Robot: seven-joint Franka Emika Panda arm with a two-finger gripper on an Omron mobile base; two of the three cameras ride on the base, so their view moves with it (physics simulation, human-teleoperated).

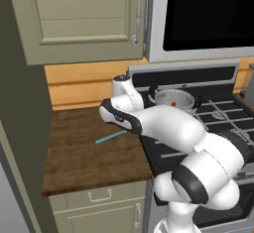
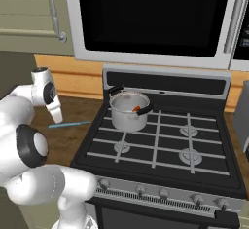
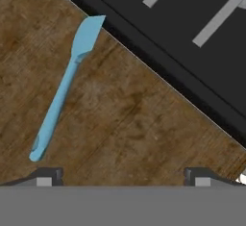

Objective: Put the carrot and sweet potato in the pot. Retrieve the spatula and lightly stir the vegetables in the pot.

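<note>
The light-blue spatula [image 3: 65, 88] lies flat on the wooden counter, its blade pointing toward the stove edge; it is also seen as a thin blue strip, the spatula [image 1: 110, 137] [image 2: 69, 124]. My gripper [image 3: 122, 174] hangs open above the counter, slightly to the side of the spatula's handle end, with nothing between its fingers. The steel pot [image 1: 173, 99] [image 2: 127, 113] stands on the stove's back left burner. A bit of the orange carrot [image 2: 137, 109] shows inside it. The sweet potato is hidden from view.
The black gas stove [image 2: 160, 140] borders the wooden counter [image 1: 84, 152] on the right. A microwave [image 2: 151, 13] hangs over the stove and a cabinet [image 1: 79, 14] over the counter. A tall panel [image 1: 20, 128] closes the counter's left side.
</note>
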